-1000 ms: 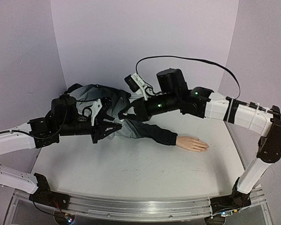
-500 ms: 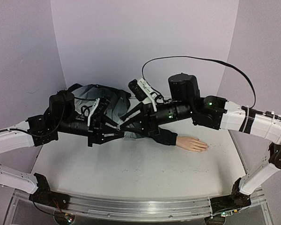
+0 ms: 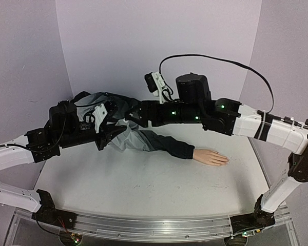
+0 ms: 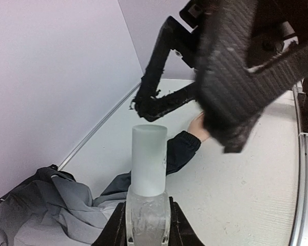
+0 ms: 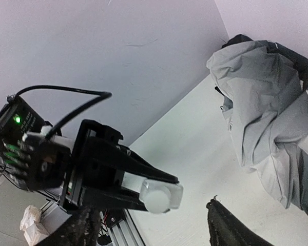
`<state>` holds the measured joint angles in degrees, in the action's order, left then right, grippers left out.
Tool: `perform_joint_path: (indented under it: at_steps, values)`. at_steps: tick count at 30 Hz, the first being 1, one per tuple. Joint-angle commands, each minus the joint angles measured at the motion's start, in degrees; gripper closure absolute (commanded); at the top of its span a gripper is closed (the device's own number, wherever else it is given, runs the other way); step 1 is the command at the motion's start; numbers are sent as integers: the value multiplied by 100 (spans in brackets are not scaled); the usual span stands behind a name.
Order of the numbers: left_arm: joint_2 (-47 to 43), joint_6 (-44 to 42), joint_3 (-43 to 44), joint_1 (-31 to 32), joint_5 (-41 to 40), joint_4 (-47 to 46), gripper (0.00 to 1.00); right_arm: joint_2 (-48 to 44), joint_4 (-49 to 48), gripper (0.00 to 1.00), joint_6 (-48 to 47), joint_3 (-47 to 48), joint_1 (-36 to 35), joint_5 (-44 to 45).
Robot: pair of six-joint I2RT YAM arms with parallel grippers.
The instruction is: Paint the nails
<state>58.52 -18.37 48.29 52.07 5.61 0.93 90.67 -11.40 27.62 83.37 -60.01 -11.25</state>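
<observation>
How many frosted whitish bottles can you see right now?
1. The frosted whitish bottle, with its tall cap, stands upright, clamped in the left gripper near the crumpled grey jacket. Another could be hidden under the jacket's folds.

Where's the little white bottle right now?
The little white bottle is pinched in the left tool, at the bottom middle of the left wrist view, its cap poking out forward, with the crumpled grey jacket to its left.
</observation>
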Motion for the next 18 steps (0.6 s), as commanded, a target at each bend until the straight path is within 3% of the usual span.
perform_joint_path:
  at_steps: [1,3,6,7,11,15,17,18]
  values:
    - [-263,-380,-84,1,-503,-351,100,641,-101,34,597,913,-13,-263]
    - [-324,-399,-132,-4,-505,-352,100,903,-13,41,667,1190,-12,-387]
    - [-376,-430,-177,-4,-703,-355,100,1121,5,60,722,1402,-14,-521]
    - [-384,-438,-180,-4,-721,-355,100,1153,2,62,739,1433,-12,-527]
    - [-399,-441,-180,0,-719,-352,100,1143,-5,52,757,1376,-14,-466]
    - [-431,-434,-207,-9,-714,-351,100,1053,-5,52,759,1226,-16,-391]
    - [-429,-432,-206,-4,-704,-349,100,1011,-9,62,733,1146,-18,-349]
    - [-429,-431,-206,-4,-694,-353,100,1013,-5,74,723,1133,-13,-353]
